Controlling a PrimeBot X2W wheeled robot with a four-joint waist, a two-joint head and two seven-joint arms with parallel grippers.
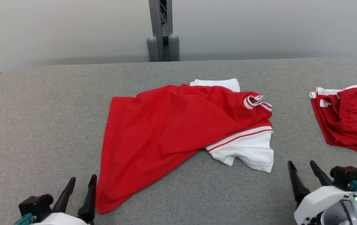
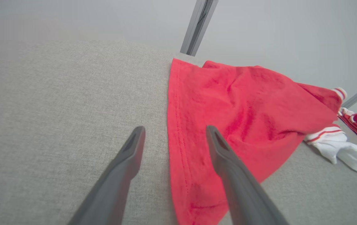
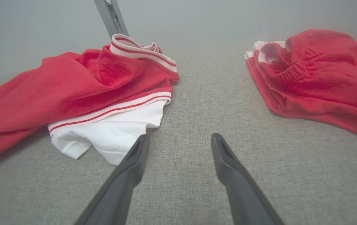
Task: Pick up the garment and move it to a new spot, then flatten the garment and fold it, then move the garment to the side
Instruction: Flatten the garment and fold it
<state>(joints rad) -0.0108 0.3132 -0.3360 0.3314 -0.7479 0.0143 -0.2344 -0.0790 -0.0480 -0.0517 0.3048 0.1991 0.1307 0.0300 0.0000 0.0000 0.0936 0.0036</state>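
Lying crumpled, red/white garment (image 1: 166, 131) rested mid grey fabric table (image 1: 25, 125); 2nd red pile (image 1: 347, 122) at R edge. L hand (image 1: 83, 178) & R hand (image 1: 300, 162) gaped open, empty. Pale wall (image 1: 56, 28), grey post (image 1: 161, 31) behind.

Grey table (image 1: 41, 125): garment (image 1: 166, 131), folded pile (image 1: 350, 122)

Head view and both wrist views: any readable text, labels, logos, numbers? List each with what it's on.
None readable.
Red-and-white garment: stripes only, no print or tag showing.
Second red garment: no lettering.
Right end effector: a green light behind it, no legible marking.
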